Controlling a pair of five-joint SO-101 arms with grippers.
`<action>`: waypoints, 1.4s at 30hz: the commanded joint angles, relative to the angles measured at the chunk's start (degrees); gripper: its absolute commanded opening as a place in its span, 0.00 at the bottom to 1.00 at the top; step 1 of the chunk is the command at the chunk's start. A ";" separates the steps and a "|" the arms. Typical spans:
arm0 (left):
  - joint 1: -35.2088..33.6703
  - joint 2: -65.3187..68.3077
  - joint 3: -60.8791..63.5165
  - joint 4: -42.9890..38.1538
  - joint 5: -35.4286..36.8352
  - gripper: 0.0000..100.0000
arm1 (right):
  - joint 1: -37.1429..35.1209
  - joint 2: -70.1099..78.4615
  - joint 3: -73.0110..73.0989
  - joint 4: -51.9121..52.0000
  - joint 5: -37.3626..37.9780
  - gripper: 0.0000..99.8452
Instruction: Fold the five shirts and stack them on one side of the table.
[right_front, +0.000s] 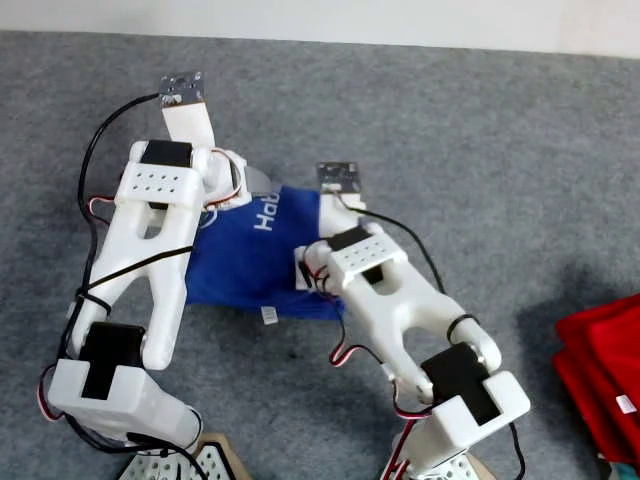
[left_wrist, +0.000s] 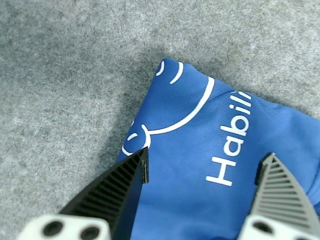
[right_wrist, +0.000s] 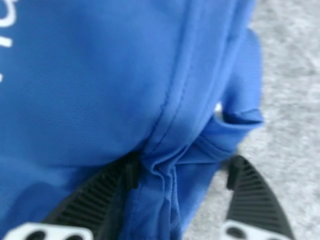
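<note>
One blue shirt (right_front: 250, 265), apparently part-folded, lying mid-counter (right_front: 480, 150). Red shirts (right_front: 600, 370) stacked at counter's right side, well apart.

Step judged: next fold of blue shirt.

Method advised: close right claw alone on full layered edge, keep cloth taut.

Left claw (left_wrist: 205, 167): released, jaws spread above printed corner, arm bent over shirt.

Right claw (right_wrist: 183, 171): released, jaws straddling bunched hem, nothing pinched yet, arm low at shirt's opposite side.

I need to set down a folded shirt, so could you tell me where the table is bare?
Bare table: between the blue shirt and the red stack, and the far strip by the wall. Crowded middle: left arm and right arm lean over the blue shirt.
</note>
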 joint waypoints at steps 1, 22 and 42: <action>-0.66 -1.54 -0.13 -0.62 0.44 0.35 | -2.51 1.27 -2.68 -0.92 -0.44 0.19; -4.62 -1.54 3.12 -10.73 0.62 0.35 | 7.34 -2.77 -12.88 13.32 6.07 0.01; -8.22 -1.54 10.51 -24.53 11.78 0.35 | 36.44 -42.24 -13.49 27.74 21.89 0.01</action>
